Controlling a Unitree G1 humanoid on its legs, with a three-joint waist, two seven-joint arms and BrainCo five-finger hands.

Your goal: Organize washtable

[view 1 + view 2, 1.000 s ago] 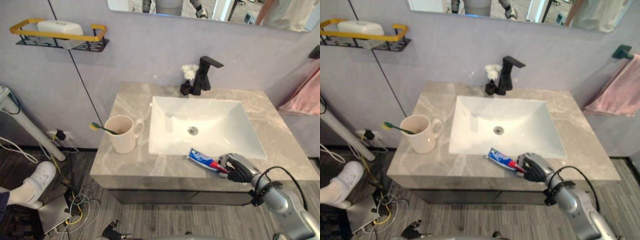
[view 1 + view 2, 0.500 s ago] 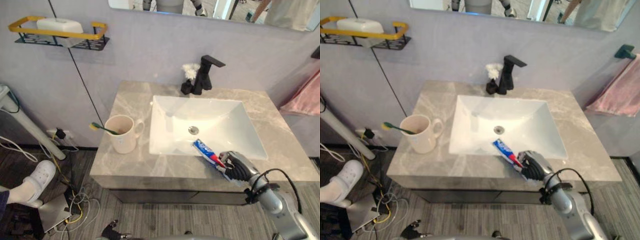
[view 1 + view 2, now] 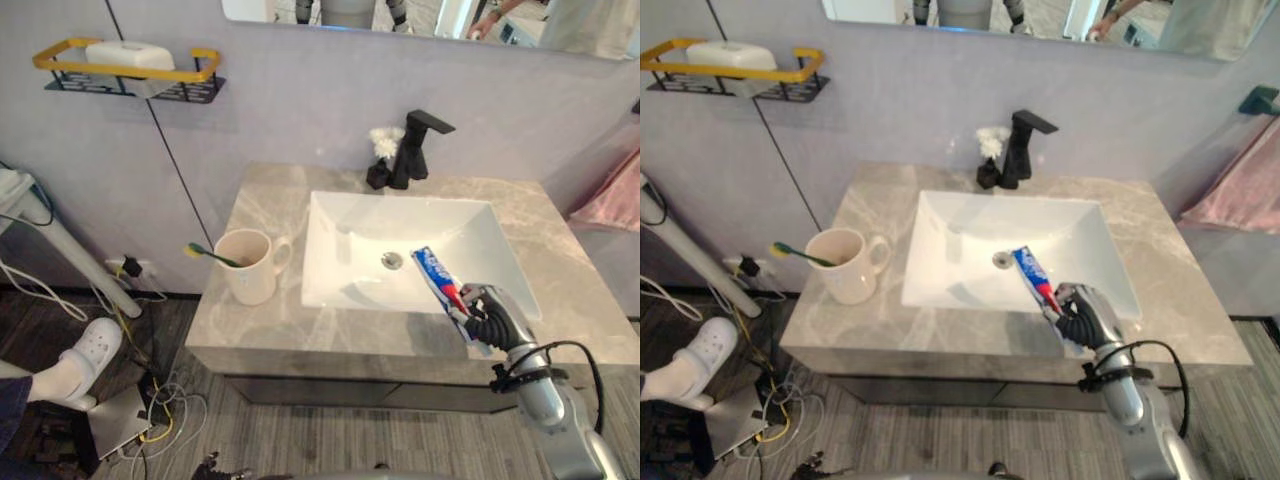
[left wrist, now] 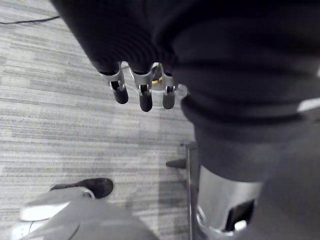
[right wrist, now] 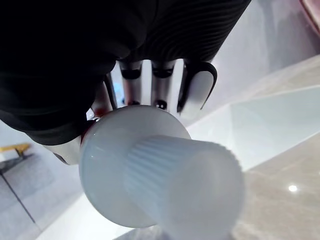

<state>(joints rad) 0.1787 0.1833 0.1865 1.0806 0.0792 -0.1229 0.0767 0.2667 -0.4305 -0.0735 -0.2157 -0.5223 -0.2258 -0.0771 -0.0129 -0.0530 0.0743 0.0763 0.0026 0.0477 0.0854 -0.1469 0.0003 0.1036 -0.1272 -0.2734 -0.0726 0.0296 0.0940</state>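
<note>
A grey marble desk (image 3: 260, 320) carried a white sink (image 3: 350, 250), at whose 5 o'clock the right robot hand (image 3: 490, 322) gripped the raised toothpaste tube (image 3: 437, 281); carrying it to the mug (image 3: 248, 266) at 9 o'clock probably needed a firm hold, while the left robot hand (image 4: 142, 85) hung relaxed.

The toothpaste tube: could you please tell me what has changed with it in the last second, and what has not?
The right hand, shut on the toothpaste tube, has lifted it off the front edge of the counter; it now slants up over the front of the sink. The mug with its toothbrush and the faucet stayed put; the left hand hangs over the floor.
</note>
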